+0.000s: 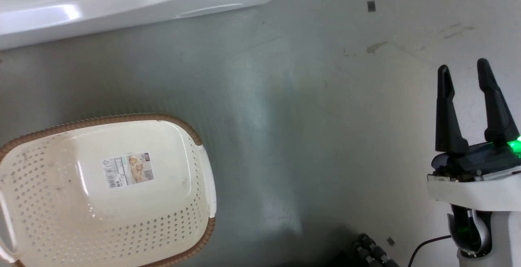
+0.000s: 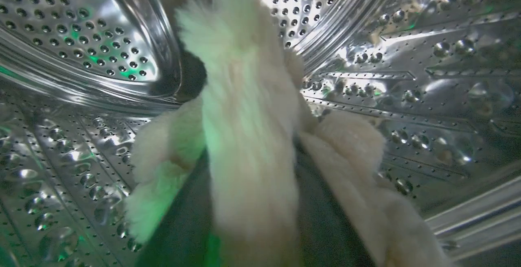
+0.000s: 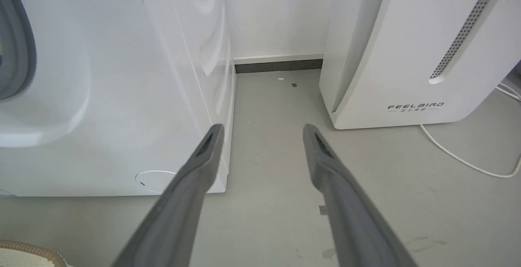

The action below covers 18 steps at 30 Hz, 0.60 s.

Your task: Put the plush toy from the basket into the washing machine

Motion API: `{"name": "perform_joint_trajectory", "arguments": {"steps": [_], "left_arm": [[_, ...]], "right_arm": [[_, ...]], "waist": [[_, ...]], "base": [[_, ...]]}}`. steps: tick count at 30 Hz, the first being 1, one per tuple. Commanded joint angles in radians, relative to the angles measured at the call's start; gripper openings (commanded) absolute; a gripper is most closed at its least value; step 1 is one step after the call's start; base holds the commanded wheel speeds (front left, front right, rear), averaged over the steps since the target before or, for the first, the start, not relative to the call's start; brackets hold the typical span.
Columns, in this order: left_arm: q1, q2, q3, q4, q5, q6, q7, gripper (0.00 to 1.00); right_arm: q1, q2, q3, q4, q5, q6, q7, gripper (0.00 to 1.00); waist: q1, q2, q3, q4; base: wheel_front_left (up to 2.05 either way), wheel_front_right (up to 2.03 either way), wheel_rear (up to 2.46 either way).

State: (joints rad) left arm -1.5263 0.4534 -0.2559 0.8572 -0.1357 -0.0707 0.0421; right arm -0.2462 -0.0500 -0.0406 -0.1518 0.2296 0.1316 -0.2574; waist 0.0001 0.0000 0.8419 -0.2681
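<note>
Inside the washing machine (image 2: pixel 81 35), the plush toy (image 2: pixel 248 128) stretches lengthwise toward the machine's rear, the left claw (image 2: pixel 250 165) opening around it; the right claw (image 3: pixel 262 130) is apart.

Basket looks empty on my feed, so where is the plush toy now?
Left wrist view: the plush toy is inside the washing machine's steel drum, between the left gripper's opening fingers.

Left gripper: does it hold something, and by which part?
The left gripper is letting go of the plush toy inside the washing machine drum, a long furry part still between its opening fingers; body or limb cannot be told.
</note>
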Motion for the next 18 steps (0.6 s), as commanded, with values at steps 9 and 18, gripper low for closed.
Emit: {"name": "perform_joint_trajectory", "arguments": {"steps": [9,18], "left_arm": [[0.118,-0.056,-0.038,0.097,-0.018,-0.022,-0.156,1.0],[0.331,-0.14,-0.051,0.111,-0.07,-0.034,-0.29,1.0]], "right_arm": [[-0.007,0.0,-0.021,0.016,-0.04,-0.001,-0.004,1.0],[0.06,0.0,-0.037,0.047,-0.097,-0.001,-0.004,1.0]], "waist": [[-0.0001,0.0,-0.162,0.058],[-0.0001,0.0,-0.393,0.131]], "base": [[0.0,0.0,0.0],[0.0,0.0,0.0]]}}
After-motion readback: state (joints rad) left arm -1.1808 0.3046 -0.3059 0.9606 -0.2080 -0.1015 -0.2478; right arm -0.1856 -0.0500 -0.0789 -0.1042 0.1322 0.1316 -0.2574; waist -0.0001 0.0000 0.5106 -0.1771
